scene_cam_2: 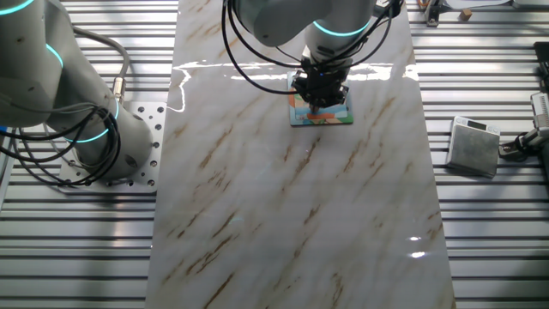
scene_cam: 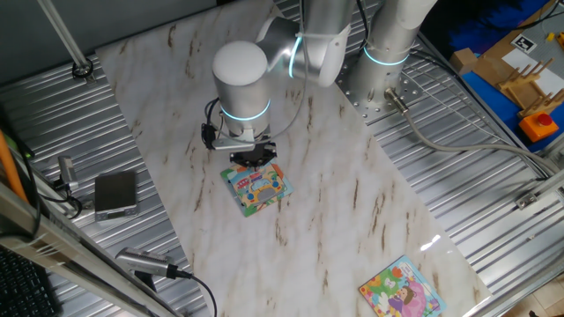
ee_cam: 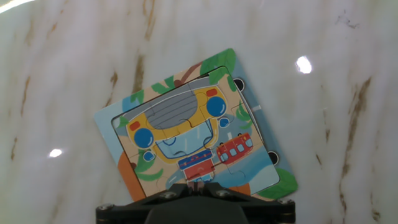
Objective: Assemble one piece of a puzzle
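The table (scene_cam: 352, 202) is topped with a glossy white marble-look sheet with brown veins, and ceiling lights are reflected in it as bright spots. It's laid over ribbed metal decking (scene_cam: 493, 176) that can be seen on both long sides. The arm's round base (scene_cam_2: 103, 137) is bolted to a perforated plate beside one long edge of the table.

The puzzle (scene_cam: 256, 187) is lying flat on the marble, rotated a bit against the table edges, nearer the end where the arm reaches over. In the hand view its light-blue border (ee_cam: 273, 180) and a yellow-and-blue cartoon vehicle are shown, with a small red bus beside it. The gripper (scene_cam: 253, 158) is parked right above the puzzle's edge, pointing straight down. The piece (ee_cam: 196, 168) looks like a small red-and-pale bit at the lower middle of the picture, right by the dark fingers (ee_cam: 193, 202), sitting in or on the puzzle. Whether the fingers are pinched on it or just touching it can't be told from any view, since the tips are hidden by the hand's own body.

A second puzzle (scene_cam: 401, 291), with a pink-purple figure, is left at the opposite end of the table near a corner. Off the marble, a small grey box (scene_cam: 115, 194) with cabling is set on the decking, and some cardboard and an orange block (scene_cam: 538, 123) are stacked on blue material past the far side.
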